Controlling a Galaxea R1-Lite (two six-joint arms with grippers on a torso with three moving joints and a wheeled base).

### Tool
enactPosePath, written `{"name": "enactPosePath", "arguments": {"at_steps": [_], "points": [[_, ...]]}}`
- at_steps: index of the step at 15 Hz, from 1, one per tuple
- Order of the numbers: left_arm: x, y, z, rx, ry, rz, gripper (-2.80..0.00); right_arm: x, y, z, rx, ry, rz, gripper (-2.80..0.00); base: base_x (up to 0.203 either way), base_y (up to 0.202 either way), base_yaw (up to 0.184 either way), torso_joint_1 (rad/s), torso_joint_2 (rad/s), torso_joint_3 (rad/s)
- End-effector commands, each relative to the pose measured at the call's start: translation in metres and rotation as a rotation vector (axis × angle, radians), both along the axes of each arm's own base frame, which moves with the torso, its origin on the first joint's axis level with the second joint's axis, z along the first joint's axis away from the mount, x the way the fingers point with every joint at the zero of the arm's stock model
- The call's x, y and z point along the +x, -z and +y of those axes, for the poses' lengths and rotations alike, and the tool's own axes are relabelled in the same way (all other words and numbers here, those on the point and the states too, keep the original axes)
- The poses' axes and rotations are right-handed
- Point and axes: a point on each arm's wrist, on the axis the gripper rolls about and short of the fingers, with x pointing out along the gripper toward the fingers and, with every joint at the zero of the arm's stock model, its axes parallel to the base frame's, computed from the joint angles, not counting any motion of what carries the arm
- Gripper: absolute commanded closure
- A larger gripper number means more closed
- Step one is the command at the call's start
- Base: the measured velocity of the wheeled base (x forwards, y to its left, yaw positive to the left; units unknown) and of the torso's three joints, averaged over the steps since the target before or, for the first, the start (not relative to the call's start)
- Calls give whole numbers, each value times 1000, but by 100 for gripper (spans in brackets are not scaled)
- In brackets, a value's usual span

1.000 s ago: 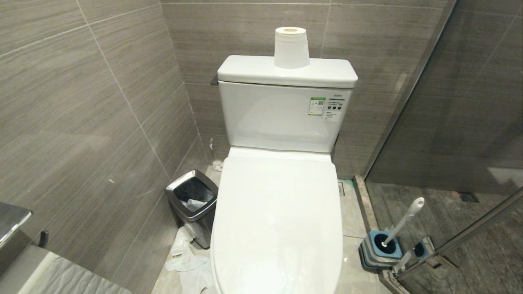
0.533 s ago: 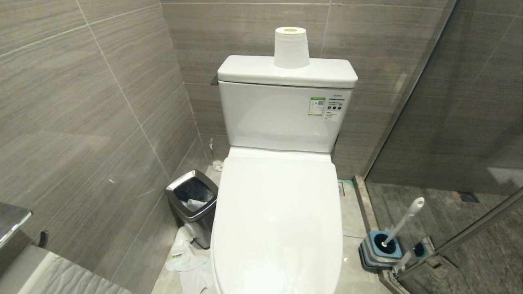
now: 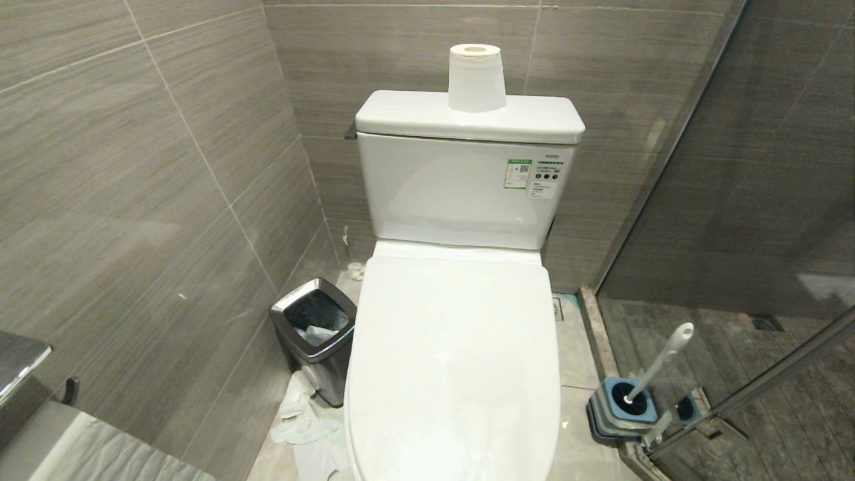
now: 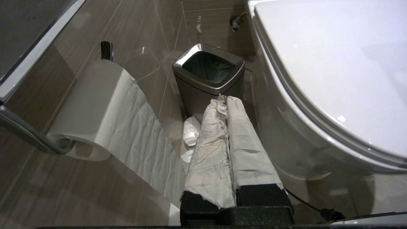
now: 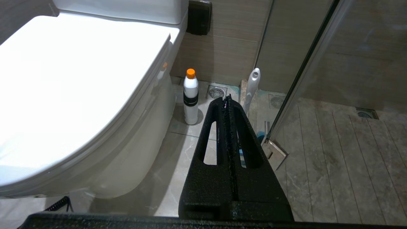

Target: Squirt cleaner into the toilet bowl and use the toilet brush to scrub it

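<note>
The white toilet [image 3: 454,361] stands in front of me with its lid down, so the toilet bowl is hidden. The toilet brush [image 3: 661,364] leans in its blue-and-grey holder [image 3: 621,407] on the floor to the toilet's right, white handle up. In the right wrist view a white bottle with an orange cap [image 5: 190,95] stands on the floor between the toilet [image 5: 70,79] and the brush handle [image 5: 252,84]; no cleaner liquid shows. My right gripper [image 5: 226,100] is shut and empty, above the floor. My left gripper [image 4: 224,98], its fingers wrapped in white paper, is shut beside the toilet [image 4: 334,63]. Neither arm shows in the head view.
A chrome-rimmed black bin [image 3: 314,334] sits left of the toilet, with crumpled paper [image 3: 307,427] on the floor by it. A paper roll [image 3: 475,77] stands on the tank. A wall-hung roll [image 4: 105,105] trails paper at my left. A glass shower door [image 3: 735,200] closes off the right.
</note>
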Motion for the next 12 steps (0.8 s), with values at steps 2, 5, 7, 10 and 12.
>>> {"name": "enactPosePath", "arguments": {"at_steps": [2, 5, 7, 10, 12], "points": [[0, 0, 1, -62, -28, 2, 0, 2, 7, 0, 0, -1, 26, 0, 0, 0, 0, 0, 0, 0], [0, 0, 1, -67, -32, 2, 0, 2, 7, 0, 0, -1, 26, 0, 0, 0, 0, 0, 0, 0], [0, 0, 1, -67, -32, 2, 0, 2, 7, 0, 0, 1, 26, 0, 0, 0, 0, 0, 0, 0], [0, 0, 1, -67, -32, 2, 0, 2, 7, 0, 0, 1, 26, 0, 0, 0, 0, 0, 0, 0], [0, 0, 1, -67, -32, 2, 0, 2, 7, 0, 0, 0, 26, 0, 0, 0, 0, 0, 0, 0]]}}
